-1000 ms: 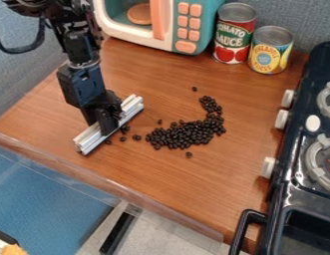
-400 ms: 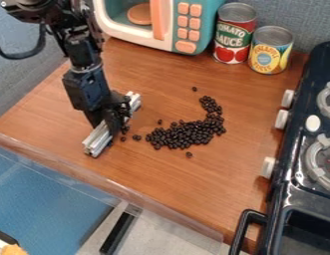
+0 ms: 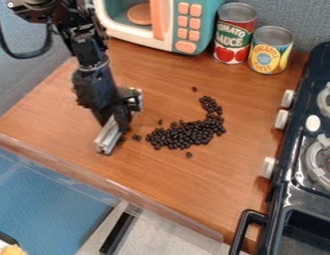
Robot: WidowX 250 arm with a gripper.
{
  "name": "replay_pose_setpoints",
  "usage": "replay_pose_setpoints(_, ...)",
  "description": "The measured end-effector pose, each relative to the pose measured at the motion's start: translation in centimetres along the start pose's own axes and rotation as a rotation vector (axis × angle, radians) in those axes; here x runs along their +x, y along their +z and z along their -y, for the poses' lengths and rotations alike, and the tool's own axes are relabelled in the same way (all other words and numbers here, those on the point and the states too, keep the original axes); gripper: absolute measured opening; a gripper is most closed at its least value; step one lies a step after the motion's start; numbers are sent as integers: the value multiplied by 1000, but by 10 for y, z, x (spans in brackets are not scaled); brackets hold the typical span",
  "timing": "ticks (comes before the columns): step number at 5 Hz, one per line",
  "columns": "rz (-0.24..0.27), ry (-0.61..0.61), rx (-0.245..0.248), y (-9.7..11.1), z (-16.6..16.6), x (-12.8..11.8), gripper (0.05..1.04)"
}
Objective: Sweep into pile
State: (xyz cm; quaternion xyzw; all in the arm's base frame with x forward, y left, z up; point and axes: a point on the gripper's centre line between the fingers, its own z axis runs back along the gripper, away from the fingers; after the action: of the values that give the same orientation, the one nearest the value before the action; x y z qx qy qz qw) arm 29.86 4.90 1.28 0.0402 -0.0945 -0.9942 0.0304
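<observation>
My gripper [image 3: 120, 124] hangs at the left part of the wooden counter, shut on a silver metal bar [image 3: 109, 136]. The bar rests low at the counter surface, its near end pointing toward the front edge and its far end partly hidden by the gripper. To its right lies a curved heap of dark beans [image 3: 187, 133], with a narrower tail of them bending up at the right. A few loose beans lie between bar and heap, one sits below the heap and another above it. Some beans right beside the bar are partly covered by the gripper.
A toy microwave [image 3: 176, 22] stands at the back, with a red can [image 3: 234, 35] and a yellow can [image 3: 270, 51] to its right. The black toy stove [image 3: 297, 164] with white knobs lines the right side. A clear raised edge [image 3: 107, 185] borders the counter's front.
The gripper has moved a little to the right with the bar, which has turned to stand steeper in the view. The main bean heap has stayed where it was.
</observation>
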Motion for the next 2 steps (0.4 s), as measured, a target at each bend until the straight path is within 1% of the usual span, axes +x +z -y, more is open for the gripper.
replay_pose_setpoints(1,-14,13,25,-2,-12,-10,364)
replay_pose_setpoints(2,-11,18,46,-5,-24,-14,364)
